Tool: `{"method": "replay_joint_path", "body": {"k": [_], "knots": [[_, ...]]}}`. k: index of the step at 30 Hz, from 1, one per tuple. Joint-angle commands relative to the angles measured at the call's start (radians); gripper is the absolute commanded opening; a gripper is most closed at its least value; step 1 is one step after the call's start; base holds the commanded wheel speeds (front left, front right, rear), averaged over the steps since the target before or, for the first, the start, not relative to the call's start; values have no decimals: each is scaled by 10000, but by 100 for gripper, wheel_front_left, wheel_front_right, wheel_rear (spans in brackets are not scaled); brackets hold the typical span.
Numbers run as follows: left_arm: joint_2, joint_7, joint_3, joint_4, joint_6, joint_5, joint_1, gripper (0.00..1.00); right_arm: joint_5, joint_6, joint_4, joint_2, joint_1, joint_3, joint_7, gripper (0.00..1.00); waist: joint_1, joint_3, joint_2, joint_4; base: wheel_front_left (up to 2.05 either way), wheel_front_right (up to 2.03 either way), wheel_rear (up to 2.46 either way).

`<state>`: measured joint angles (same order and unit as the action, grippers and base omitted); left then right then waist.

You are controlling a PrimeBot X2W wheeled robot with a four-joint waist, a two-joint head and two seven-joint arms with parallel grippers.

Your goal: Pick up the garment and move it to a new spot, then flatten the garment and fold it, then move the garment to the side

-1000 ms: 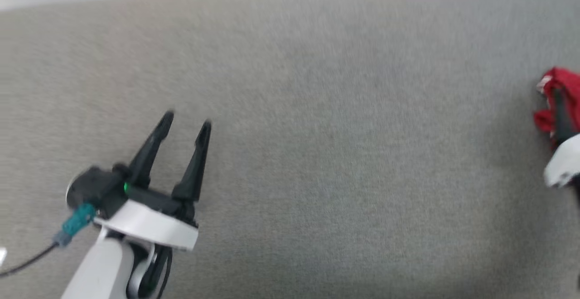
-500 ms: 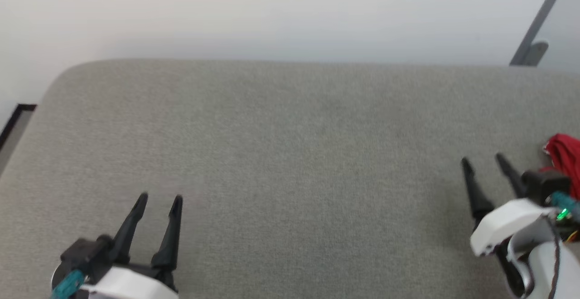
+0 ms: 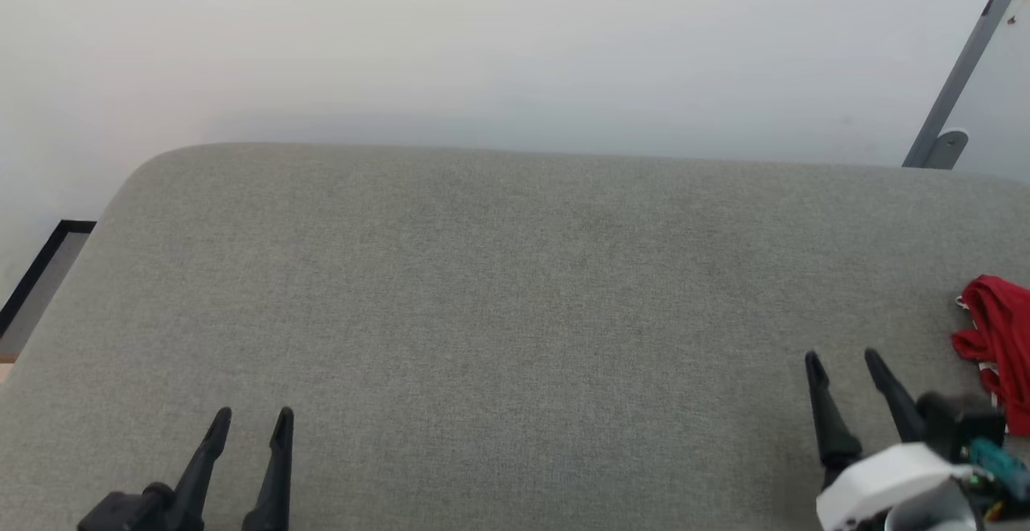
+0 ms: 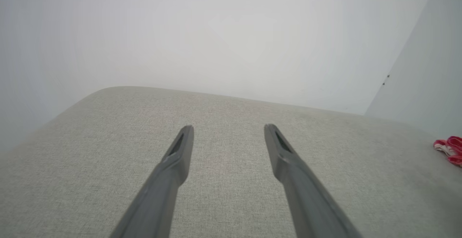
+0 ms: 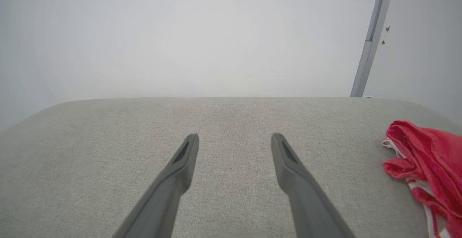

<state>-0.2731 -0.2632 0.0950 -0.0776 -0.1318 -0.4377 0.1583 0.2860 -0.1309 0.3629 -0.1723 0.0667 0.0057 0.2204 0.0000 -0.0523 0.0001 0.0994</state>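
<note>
The garment (image 3: 998,338) is sitting crumpled at the right edge of the grey cushion (image 3: 515,273), near the right gripper (image 3: 842,356), which is hanging open and empty, same as the left gripper (image 3: 253,414). It's looking thin and floppy, so I'm betting on pinching a raised fold.

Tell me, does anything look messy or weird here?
Yes. The garment is scrunched in a red heap at the right end of the grey cushion, not spread flat. The right gripper near it has open jaws and holds nothing. Nothing looks spilled or broken.
</note>
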Motion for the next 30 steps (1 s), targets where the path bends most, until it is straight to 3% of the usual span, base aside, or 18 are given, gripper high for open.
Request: {"method": "replay_joint_path", "body": {"k": [1,12,30], "knots": [[36,-15,-54,99,25,73,196,100,-102,4,-181,103,-279,-99,74,100,0,-38,-1,6,0,0,0],[60,-14,-252,341,25,-34,777,100,-339,4,-1525,700,-1334,-714,-287,100,0,-142,-1,-99,0,0,0],[172,-14,-315,391,25,-69,865,100,-289,4,-2138,930,-1597,-761,-661,100,0,-190,-1,-119,0,0,0]]}}
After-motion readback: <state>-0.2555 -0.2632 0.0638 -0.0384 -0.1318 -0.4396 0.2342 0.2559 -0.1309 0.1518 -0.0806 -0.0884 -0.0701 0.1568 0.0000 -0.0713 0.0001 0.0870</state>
